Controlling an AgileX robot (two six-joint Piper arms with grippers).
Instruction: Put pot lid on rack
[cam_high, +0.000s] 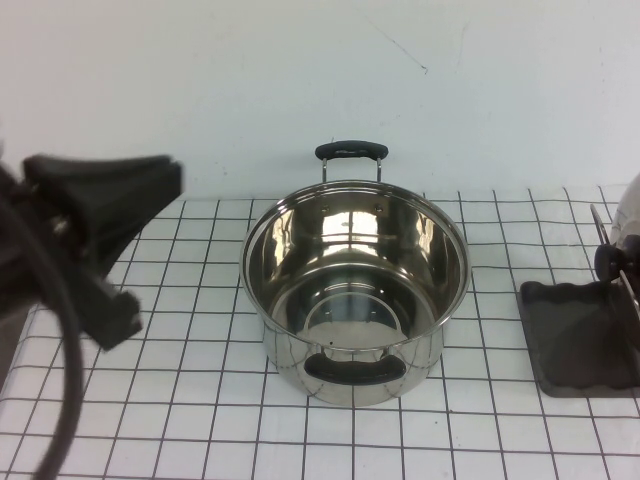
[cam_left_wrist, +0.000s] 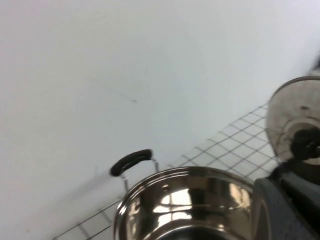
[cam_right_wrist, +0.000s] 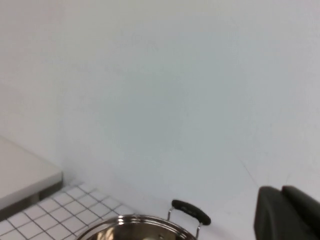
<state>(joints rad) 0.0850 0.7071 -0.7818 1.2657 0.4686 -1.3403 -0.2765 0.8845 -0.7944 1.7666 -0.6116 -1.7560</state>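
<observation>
A plain white wall (cam_high: 300, 70) fills the far side, marked by a faint thin scratch toward the right. Below it lies the worktop (cam_high: 180, 400), white with a black grid of lines. The light is even and soft, without hard shadows.

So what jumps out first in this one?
The big shiny open pot at mid-table dominates. At the right edge the pot lid stands upright on the rack. The left tool hangs raised at the left; the right tool shows only in its wrist view.
</observation>
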